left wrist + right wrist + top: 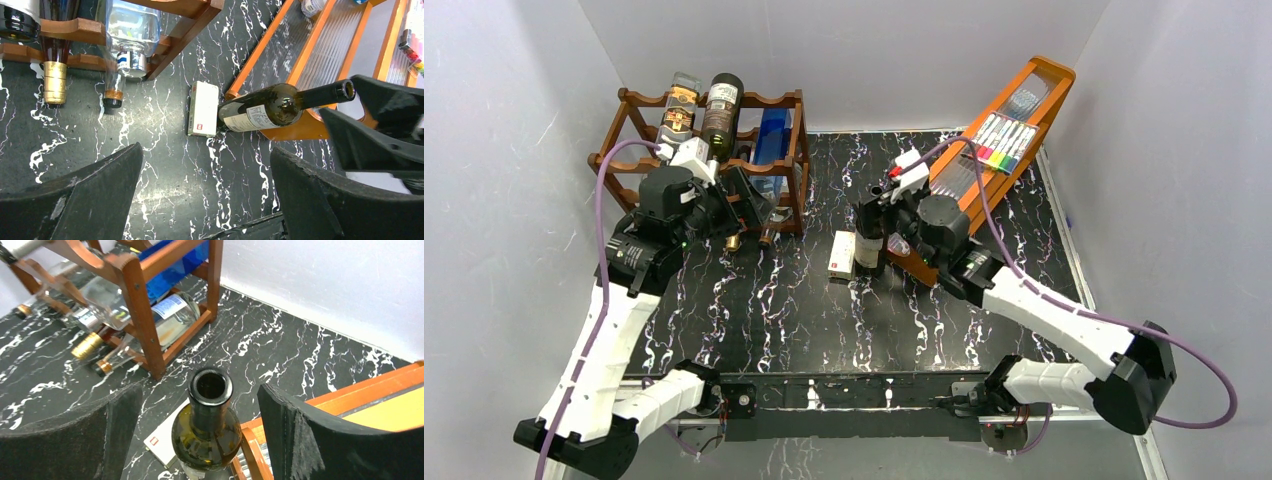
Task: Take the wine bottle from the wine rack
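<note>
The dark green wine bottle (869, 240) (272, 107) (207, 425) stands upright and uncorked on the black marble table, away from the reddish-brown wine rack (796, 160) (185, 25) (142, 315). My right gripper (879, 205) (197, 387) is open. Its jaws stand wide on either side of the bottle's neck without touching it. My left gripper (742, 203) (205, 150) hangs open in front of the rack, with only table between its fingers.
Other bottles (721, 110) and a blue one (774, 135) lie in the rack. A white box (841, 253) lies beside the wine bottle. A slanted orange tray stand (1014, 110) with markers (1002, 143) rises just to the right of it. White walls enclose the table.
</note>
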You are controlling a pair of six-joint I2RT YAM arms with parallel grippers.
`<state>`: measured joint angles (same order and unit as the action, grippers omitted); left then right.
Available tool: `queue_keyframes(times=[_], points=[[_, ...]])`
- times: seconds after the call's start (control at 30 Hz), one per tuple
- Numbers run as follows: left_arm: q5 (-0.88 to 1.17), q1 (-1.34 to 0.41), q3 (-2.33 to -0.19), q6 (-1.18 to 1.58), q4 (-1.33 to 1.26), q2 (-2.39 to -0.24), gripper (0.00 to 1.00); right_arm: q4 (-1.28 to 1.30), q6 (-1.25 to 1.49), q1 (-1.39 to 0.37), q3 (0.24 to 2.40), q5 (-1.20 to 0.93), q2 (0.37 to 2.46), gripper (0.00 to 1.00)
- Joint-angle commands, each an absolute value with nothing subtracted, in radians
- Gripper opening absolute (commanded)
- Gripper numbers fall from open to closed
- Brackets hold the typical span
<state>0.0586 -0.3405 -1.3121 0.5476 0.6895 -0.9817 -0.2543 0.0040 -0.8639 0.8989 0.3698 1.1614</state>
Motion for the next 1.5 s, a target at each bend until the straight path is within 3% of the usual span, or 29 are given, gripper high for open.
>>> queue_keyframes(times=[0.0, 0.13, 0.47, 0.6, 0.83, 1.17, 1.47], points=[[0.048, -0.339, -1.349, 0.523, 0.691, -0.981, 0.98, -0.039, 0.014, -0.859, 1.070, 0.261, 1.074, 0.98], [0.029, -0.339, -1.341, 0.497, 0.697, -0.982, 0.98, 0.130, 0.034, -0.859, 1.122, 0.183, 0.980, 0.98], [0.002, -0.339, -1.439, 0.387, 0.768, -1.102, 0.98, 0.286, 0.133, -0.859, 0.992, 0.157, 0.754, 0.98], [-0.080, -0.339, -1.647, 0.289, 0.893, -1.273, 0.98, 0.277, 0.118, -0.859, 0.983, 0.179, 0.739, 0.98], [-0.439, -0.339, -1.975, 0.156, 1.009, -1.534, 0.98, 0.304, 0.055, -0.859, 1.030, 0.115, 0.791, 0.98], [-0.630, -0.333, -2.059, -0.084, 0.706, -1.690, 0.98, 0.432, 0.036, -0.858, 1.141, 0.061, 0.838, 0.98], [-0.558, -0.295, -2.184, -0.123, 0.635, -1.881, 0.98, 0.517, 0.080, -0.859, 1.202, 0.077, 0.825, 0.98]])
